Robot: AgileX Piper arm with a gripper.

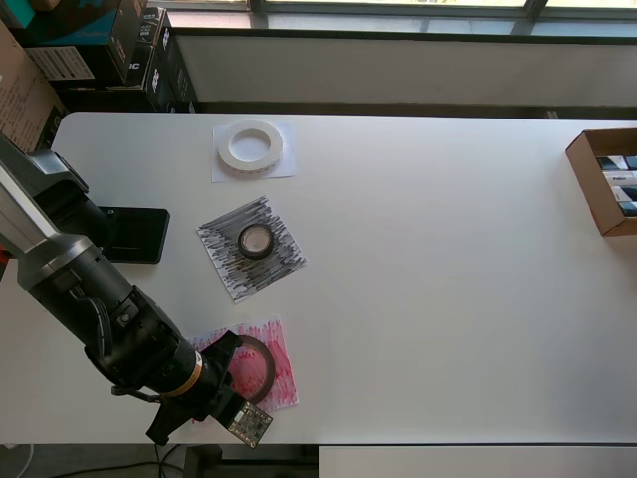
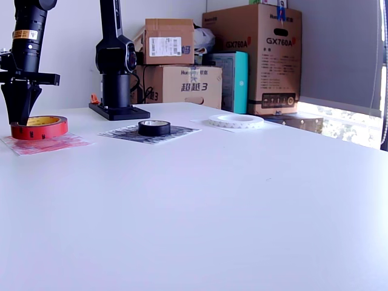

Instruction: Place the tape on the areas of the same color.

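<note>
Red tape roll (image 2: pixel 39 127) rests on the red sheet (image 2: pixel 66 144), the gripper (image 2: pixel 19 115) apparently closed on its wall. White ring (image 1: pixel 250 146) and black roll (image 1: pixel 255 241) already sit on matching sheets. Judged final step: release and lift clear.

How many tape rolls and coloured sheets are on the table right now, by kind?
Tape rolls: 3 (white roll, black roll, red roll)
Paper sheets: 3 (white sheet, black sheet, red sheet)
Total: 6
Each roll sits on the sheet of its own colour; the gripper is at the red roll.
</note>
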